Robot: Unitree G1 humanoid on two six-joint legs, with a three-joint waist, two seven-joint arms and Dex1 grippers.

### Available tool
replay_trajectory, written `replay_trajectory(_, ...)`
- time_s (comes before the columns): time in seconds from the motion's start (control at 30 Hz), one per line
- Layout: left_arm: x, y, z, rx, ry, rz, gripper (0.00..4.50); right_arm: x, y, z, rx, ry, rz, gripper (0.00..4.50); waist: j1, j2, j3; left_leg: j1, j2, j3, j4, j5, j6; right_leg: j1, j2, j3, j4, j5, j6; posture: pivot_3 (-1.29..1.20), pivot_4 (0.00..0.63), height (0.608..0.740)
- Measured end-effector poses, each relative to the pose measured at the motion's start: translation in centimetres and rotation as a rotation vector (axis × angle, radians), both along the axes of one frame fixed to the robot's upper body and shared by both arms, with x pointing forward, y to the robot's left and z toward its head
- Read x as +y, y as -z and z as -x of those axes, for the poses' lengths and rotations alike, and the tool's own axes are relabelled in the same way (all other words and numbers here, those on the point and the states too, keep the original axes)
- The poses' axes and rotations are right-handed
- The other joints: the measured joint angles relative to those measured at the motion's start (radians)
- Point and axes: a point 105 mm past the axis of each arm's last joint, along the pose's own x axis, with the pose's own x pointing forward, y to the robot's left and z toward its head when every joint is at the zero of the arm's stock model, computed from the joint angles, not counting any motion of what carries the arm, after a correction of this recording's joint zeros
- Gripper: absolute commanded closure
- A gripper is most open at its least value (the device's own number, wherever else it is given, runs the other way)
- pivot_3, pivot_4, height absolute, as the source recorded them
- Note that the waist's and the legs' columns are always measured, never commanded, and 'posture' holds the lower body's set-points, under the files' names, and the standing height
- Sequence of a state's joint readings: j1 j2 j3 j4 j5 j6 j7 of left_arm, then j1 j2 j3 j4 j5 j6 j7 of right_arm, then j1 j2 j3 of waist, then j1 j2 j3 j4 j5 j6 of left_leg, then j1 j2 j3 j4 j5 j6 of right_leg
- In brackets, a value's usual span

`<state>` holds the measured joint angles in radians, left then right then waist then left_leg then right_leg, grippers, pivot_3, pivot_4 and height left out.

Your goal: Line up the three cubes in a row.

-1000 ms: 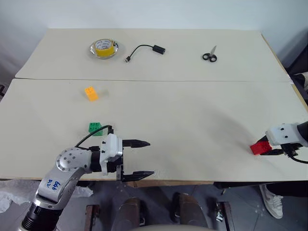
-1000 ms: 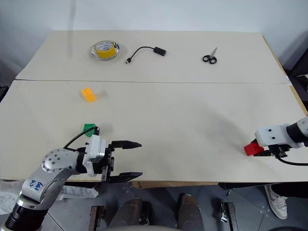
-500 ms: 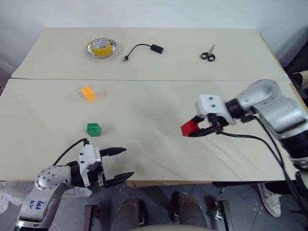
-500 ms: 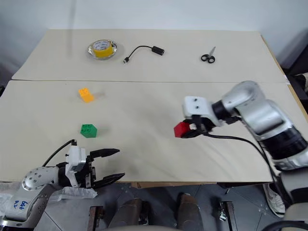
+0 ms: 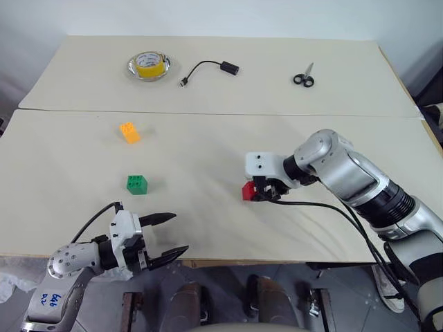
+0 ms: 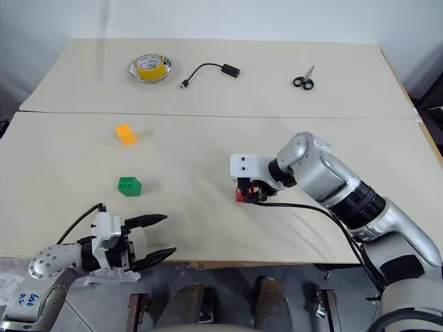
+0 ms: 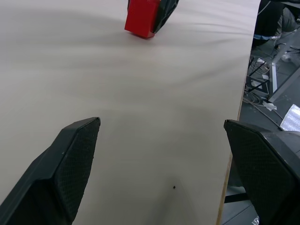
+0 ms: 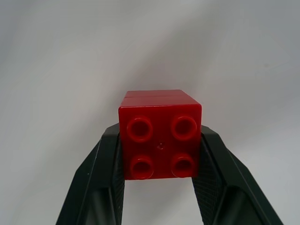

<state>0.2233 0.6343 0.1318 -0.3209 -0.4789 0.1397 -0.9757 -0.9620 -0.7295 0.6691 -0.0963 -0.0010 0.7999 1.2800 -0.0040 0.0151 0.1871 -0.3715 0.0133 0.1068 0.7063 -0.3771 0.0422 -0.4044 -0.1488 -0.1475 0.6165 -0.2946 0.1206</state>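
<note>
Fingers [image 8: 110,173] of the right gripper [image 5: 261,194] are clenched on the small red plastic studded cube [image 8: 159,133], one black finger on each flank, its four studs facing the wrist camera. Gripper and red cube sit over the near half of the cream-covered table [image 5: 208,228], close to its middle, with bare surface on every side.

Left gripper [image 5: 166,235] has its two black fingers spread wide with nothing between them; it hangs at the table's near edge, left of centre, tips pointing toward the middle of the table. In the left wrist view the red cube [image 7: 140,18] lies well ahead, across bare cover, with the table's edge running past one finger.

Small green plastic studded cube [image 5: 136,184] rests on the table near the left gripper, apart from it. Small orange-yellow plastic studded cube [image 5: 129,132] lies further back on the left, well apart from the green one.

Far half, beyond the seam: yellow tape roll [image 5: 149,66] inside a shiny shallow dish [image 5: 131,69], a short black cable [image 5: 204,69], and black-handled scissors [image 5: 304,76] to the right.
</note>
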Motion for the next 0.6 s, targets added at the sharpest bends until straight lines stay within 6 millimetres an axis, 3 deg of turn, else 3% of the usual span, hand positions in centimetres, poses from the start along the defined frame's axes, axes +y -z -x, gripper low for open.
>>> replay_trajectory(0.23,0.1,-0.3,-0.2,-0.013,-0.001,-0.002,0.0,1.4,0.4,1.7,0.071,0.02,0.024,2.99,-0.001,0.0,0.0,0.0,0.0,0.0,0.0,0.0,0.0,0.0,0.0,0.0,0.001,0.0,0.0,0.0,0.15,0.74)
replay_trajectory(0.5,0.1,-0.3,-0.4,-0.019,-0.001,-0.008,0.0,1.2,0.6,1.1,0.031,0.062,0.052,0.24,-0.003,-0.001,-0.001,0.0,0.0,0.0,0.0,0.0,0.0,-0.001,0.0,0.0,0.001,0.0,0.0,0.0,0.15,0.74)
replay_trajectory(0.6,0.1,-0.3,-0.4,-0.018,-0.005,-0.009,0.0,1.1,0.0,1.5,0.047,0.035,-0.021,0.05,-0.001,-0.001,-0.001,0.0,0.0,0.0,0.0,0.0,0.0,-0.001,0.0,0.0,0.001,0.0,0.0,0.0,0.15,0.74)
